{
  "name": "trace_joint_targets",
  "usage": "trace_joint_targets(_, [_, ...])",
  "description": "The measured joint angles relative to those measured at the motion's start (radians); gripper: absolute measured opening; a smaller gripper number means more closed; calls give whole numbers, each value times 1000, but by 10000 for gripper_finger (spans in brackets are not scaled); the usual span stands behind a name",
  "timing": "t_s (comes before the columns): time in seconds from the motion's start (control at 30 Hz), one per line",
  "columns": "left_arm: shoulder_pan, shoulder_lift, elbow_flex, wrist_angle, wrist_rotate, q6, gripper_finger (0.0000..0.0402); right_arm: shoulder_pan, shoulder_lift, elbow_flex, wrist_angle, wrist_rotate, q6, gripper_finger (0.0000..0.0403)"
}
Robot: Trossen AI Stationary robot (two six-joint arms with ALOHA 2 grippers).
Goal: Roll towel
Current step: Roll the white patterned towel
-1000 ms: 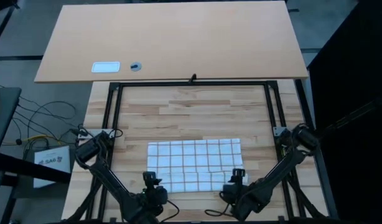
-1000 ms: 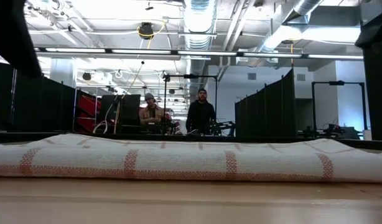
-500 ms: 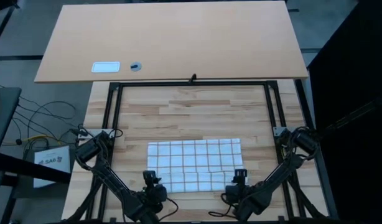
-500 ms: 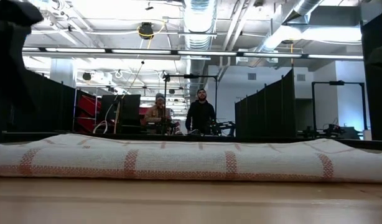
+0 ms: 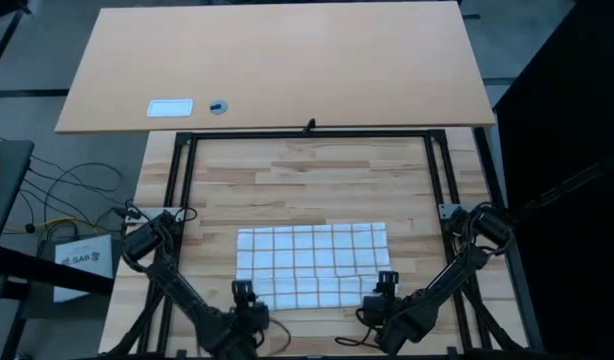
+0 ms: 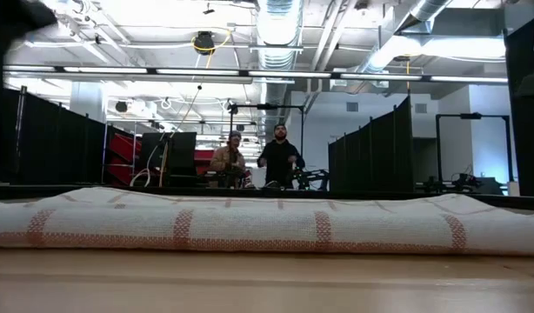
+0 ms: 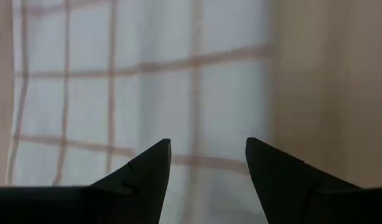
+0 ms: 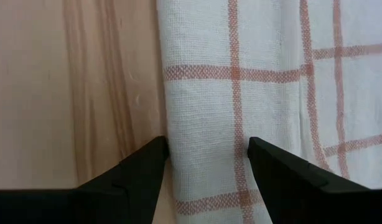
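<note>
The towel (image 5: 312,265), white with thin brown-orange check lines, lies spread flat on the wooden tabletop (image 5: 307,180). Its near edge (image 6: 267,230) looks turned over into a narrow thick fold. My left gripper (image 5: 244,292) stands open over the towel's near left corner, with checked cloth (image 7: 147,93) showing between and beyond its fingers. My right gripper (image 5: 385,284) stands open over the near right corner. Its fingers point steeply down on either side of the folded strip (image 8: 241,74). I cannot tell whether any fingertip touches the cloth.
A black frame (image 5: 307,133) runs around the tabletop. Beyond it stands a lighter table with a small white card (image 5: 170,108) and a small round thing (image 5: 218,106). Bare wood lies beyond the towel's far edge. Two people (image 6: 280,156) stand far back in the room.
My right gripper has sunk a little toward the towel's near right corner. My left gripper has tipped further downward over the near left corner. Both stay open, and the towel lies as before.
</note>
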Motion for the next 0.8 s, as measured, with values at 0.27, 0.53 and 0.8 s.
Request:
trace_joint_targets(0.27, [-63, 62, 37, 58, 23, 33, 194, 20, 2, -1, 0, 13, 10, 220])
trace_joint_targets(0.53, [-9, 122, 39, -39, -66, -38, 194, 21, 3, -2, -4, 6, 0, 220])
trace_joint_targets(0.8, [3, 127, 36, -72, -91, -84, 194, 22, 3, -12, 3, 2, 2, 220])
